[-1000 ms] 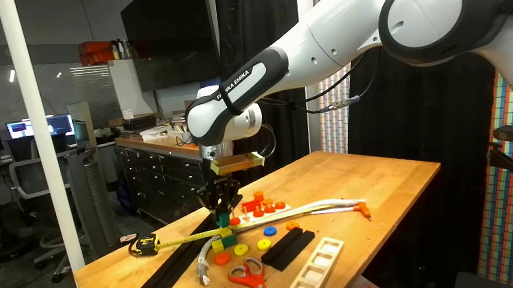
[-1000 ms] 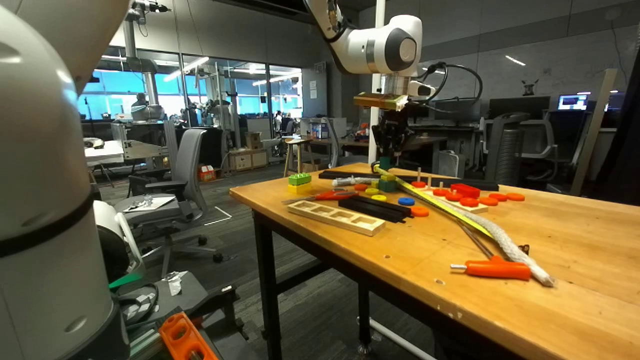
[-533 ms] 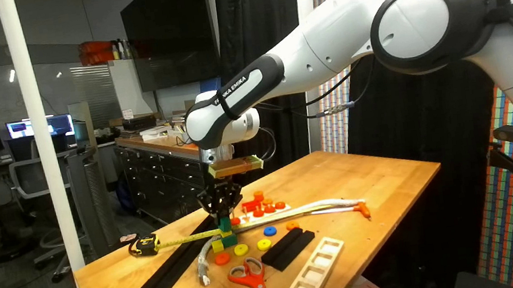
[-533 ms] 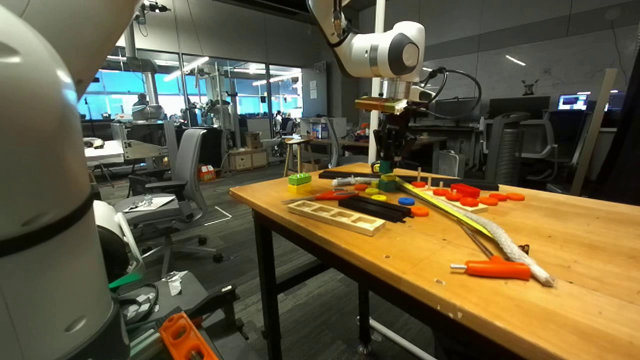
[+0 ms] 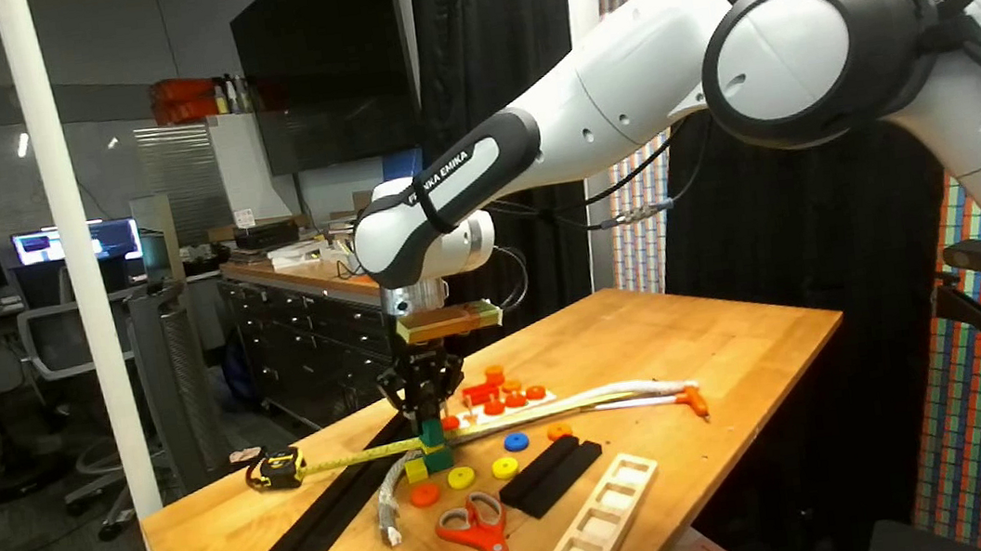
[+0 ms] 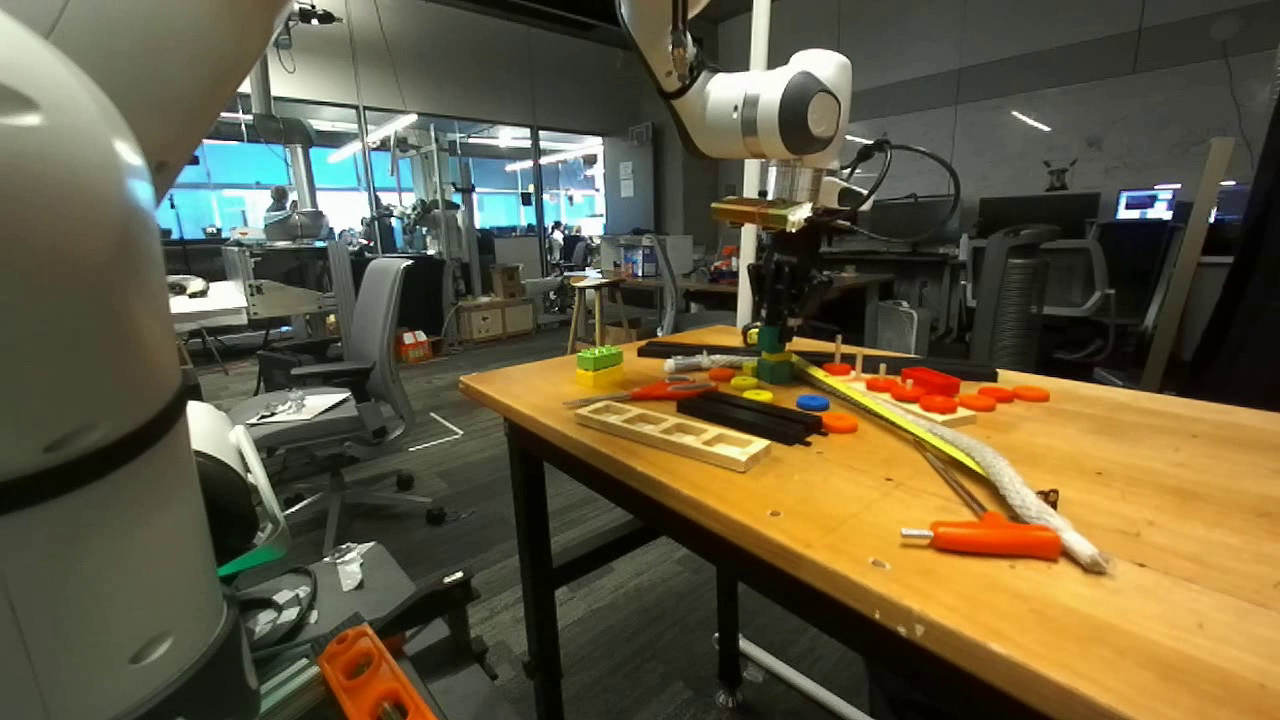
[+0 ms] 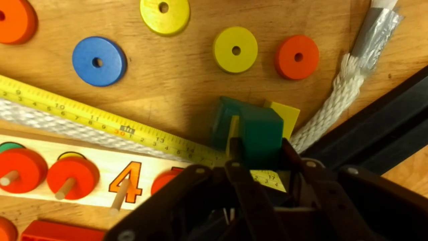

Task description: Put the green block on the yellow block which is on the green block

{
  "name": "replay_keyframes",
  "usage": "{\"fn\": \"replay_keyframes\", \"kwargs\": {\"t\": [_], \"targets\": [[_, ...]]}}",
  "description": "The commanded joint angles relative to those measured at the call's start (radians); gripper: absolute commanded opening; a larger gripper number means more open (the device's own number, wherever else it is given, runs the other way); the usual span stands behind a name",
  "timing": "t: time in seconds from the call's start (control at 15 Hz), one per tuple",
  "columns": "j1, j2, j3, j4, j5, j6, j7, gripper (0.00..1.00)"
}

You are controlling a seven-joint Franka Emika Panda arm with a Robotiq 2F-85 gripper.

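In the wrist view, keeping clear of the yellow tape-measure blade, slanting across the wooden bench from the left and running just beside the lower dark-green block. Using that lower block as base. Targeting the middle yellow block, showing only as a thin strip and leaving most of the seat out of sight. Holding the upper dark-green block in the tool, clamped between both fingers; in both exterior views, appearing to be resting on the middle yellow block. Judging placement as nearly finished, lacking only release. Calling next for checking flat, centred contact, then parting the fingers slowly and lifting straight up without twist; otherwise risking dragging or toppling the blocks. Leaving untouched, just to the right, the small yellow block, and farther right, the braided rope.
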Motion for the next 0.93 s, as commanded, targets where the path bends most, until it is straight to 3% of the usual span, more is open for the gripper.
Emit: {"fn": "replay_keyframes", "kwargs": {"t": [0.0, 0.2, 0.4, 0.87], "targets": [[0.014, 0.027, -0.016, 0.062, 0.024, -0.039, 0.021, 0.58], [0.014, 0.032, -0.017, 0.071, 0.025, -0.047, 0.030, 0.83], [0.014, 0.035, -0.019, 0.075, 0.024, -0.047, 0.039, 1.00], [0.028, -0.077, -0.035, 0.018, -0.005, -0.048, 0.073, 1.00]]}}
